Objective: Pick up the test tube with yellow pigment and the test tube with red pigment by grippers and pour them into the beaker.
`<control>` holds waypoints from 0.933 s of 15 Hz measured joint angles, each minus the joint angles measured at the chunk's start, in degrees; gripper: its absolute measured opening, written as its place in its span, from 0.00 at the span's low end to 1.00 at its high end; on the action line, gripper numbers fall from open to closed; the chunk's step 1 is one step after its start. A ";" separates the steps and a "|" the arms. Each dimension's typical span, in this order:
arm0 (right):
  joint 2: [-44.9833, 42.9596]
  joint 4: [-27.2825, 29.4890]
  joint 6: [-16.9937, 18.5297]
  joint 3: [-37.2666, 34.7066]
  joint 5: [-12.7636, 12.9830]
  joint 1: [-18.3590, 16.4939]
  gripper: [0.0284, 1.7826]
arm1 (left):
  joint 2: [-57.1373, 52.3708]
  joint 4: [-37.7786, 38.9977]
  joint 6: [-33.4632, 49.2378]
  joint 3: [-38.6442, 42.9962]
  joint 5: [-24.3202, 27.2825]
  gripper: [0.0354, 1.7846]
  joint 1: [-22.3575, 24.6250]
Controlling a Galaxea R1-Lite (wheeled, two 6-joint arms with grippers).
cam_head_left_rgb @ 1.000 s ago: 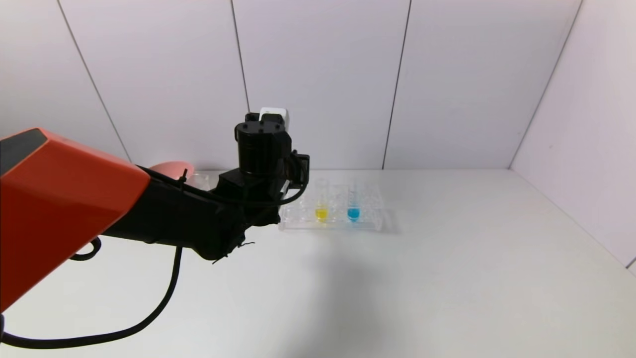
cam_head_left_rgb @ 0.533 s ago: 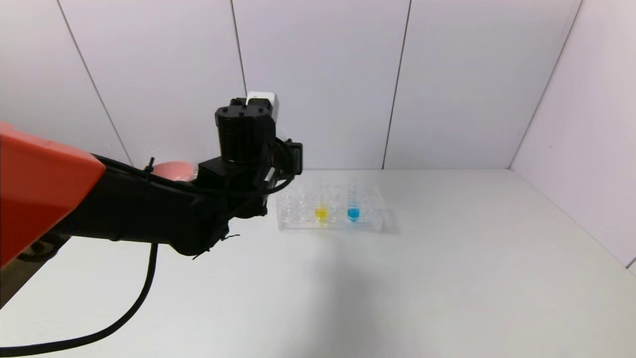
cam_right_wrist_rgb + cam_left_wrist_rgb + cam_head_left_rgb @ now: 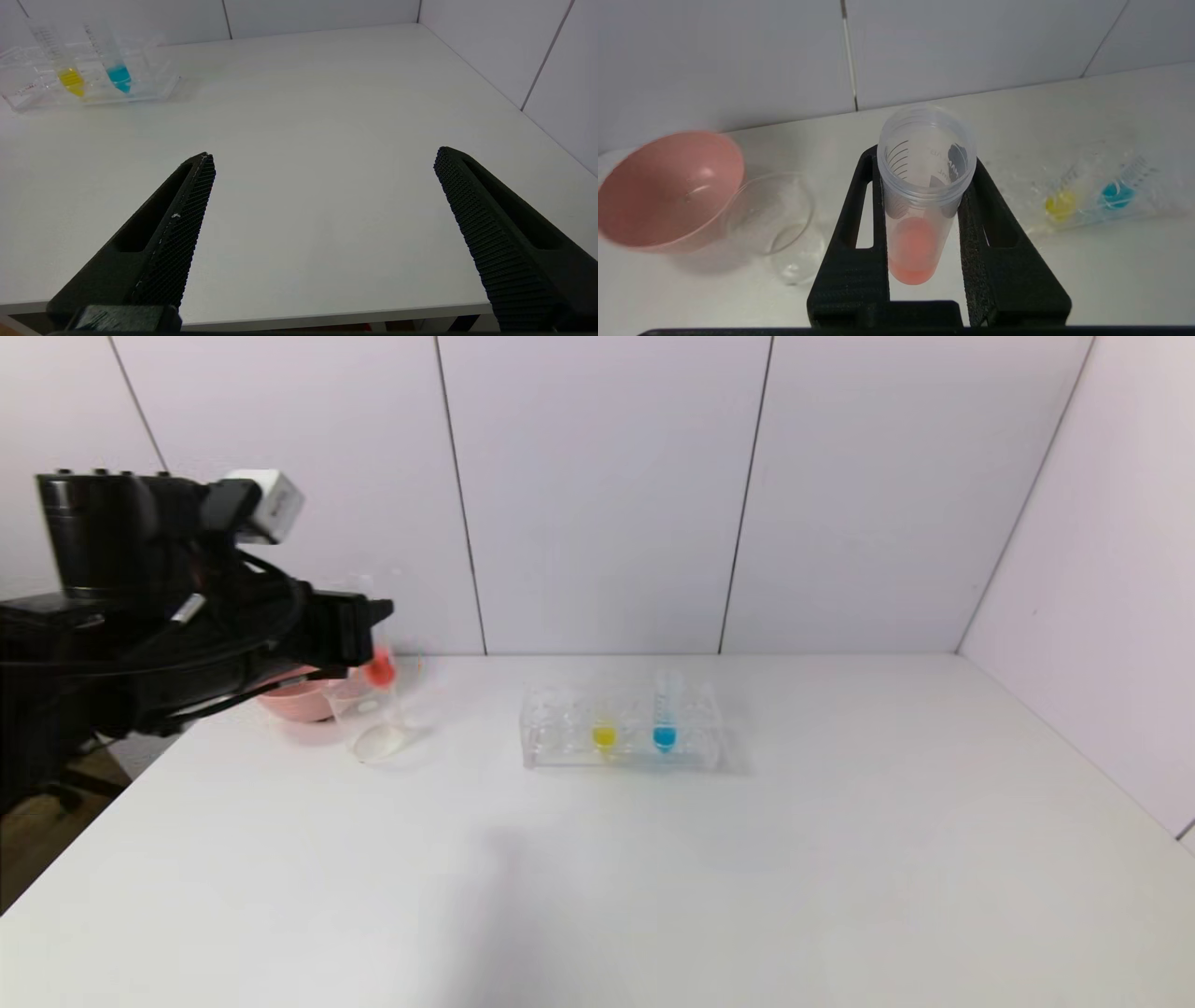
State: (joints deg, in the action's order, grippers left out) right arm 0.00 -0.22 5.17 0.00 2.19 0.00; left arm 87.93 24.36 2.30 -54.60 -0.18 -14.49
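The test tube with red pigment (image 3: 924, 196) is clamped between the two black fingers of the left gripper (image 3: 924, 163), its open mouth towards the wrist camera and a little red-orange liquid pooled at its lower tip; in the head view it appears only as a blurred red spot (image 3: 380, 669) at middle left of the frame, so its tilt there is hard to make out. Just beside and below that spot stands the beaker (image 3: 367, 719), clear and faint against the white counter (image 3: 653, 877), with the pink bowl (image 3: 291, 698) touching or just behind it; which cannot be told. The left arm reaches in from the left edge of the frame, its wrist raised and its base cut off by the border. The test tube with yellow pigment (image 3: 604, 728) stands upright in the clear rack (image 3: 551, 742) at centre frame, next to the tube with blue liquid (image 3: 664, 723). The right gripper (image 3: 322, 163) is out of the head view; its own camera shows its fingers spread wide above the counter near the front edge, holding nothing, well apart from the rack.
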 joint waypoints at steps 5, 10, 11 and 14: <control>0.00 0.00 0.00 0.00 -0.02 0.00 0.96 | -7.50 -7.80 -2.04 2.84 26.11 0.23 22.78; 0.00 0.00 -0.02 0.00 0.00 0.00 0.96 | -0.06 -8.59 -13.28 0.78 42.02 0.23 33.84; 0.00 0.00 0.00 0.00 0.00 0.00 0.96 | 2.30 -8.63 -15.58 -0.66 42.11 0.23 34.23; 0.00 0.00 0.00 0.00 0.00 0.00 0.96 | 9.89 -10.78 -26.42 -6.69 40.56 0.23 34.74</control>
State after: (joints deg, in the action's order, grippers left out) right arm 0.00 -0.22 5.17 0.00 2.19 0.00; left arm 97.82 13.58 -24.11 -61.29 40.38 20.25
